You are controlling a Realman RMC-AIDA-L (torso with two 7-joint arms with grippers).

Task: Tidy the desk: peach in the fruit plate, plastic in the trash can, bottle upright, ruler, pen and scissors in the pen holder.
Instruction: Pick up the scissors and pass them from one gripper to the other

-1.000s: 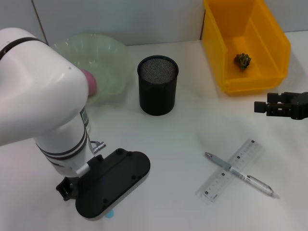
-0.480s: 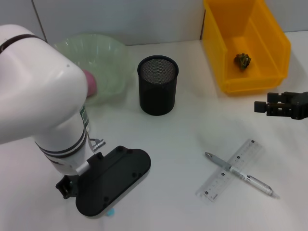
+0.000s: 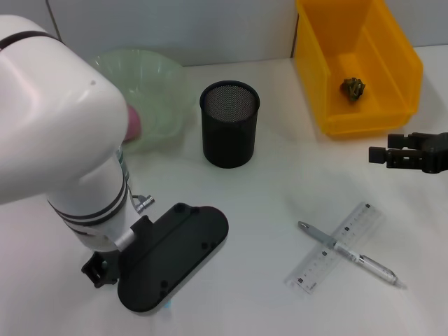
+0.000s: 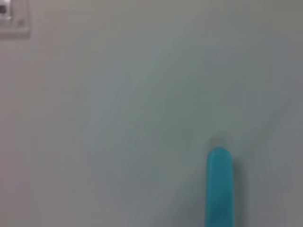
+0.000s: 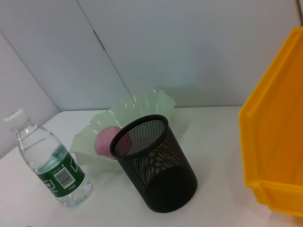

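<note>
The pink peach (image 3: 133,122) lies in the pale green fruit plate (image 3: 159,87), also seen as the peach (image 5: 110,140) in the plate (image 5: 142,106). Crumpled plastic (image 3: 353,87) sits in the yellow trash can (image 3: 402,70). The bottle (image 5: 49,163) stands upright; my left arm hides it in the head view. A clear ruler (image 3: 336,247) lies crossed under a pen (image 3: 348,252) at front right. The black mesh pen holder (image 3: 229,124) stands mid-table. My left gripper holds a teal scissors handle (image 4: 219,187). My right gripper (image 3: 381,155) is parked at the right edge.
The yellow bin's wall (image 5: 274,142) stands close beside the pen holder (image 5: 158,170) in the right wrist view. My bulky white left arm (image 3: 63,140) covers the table's left side. A grey wall bounds the back of the table.
My left arm's black wrist housing has shifted a little to the right, covering more of the teal handle. The right arm has not moved.
</note>
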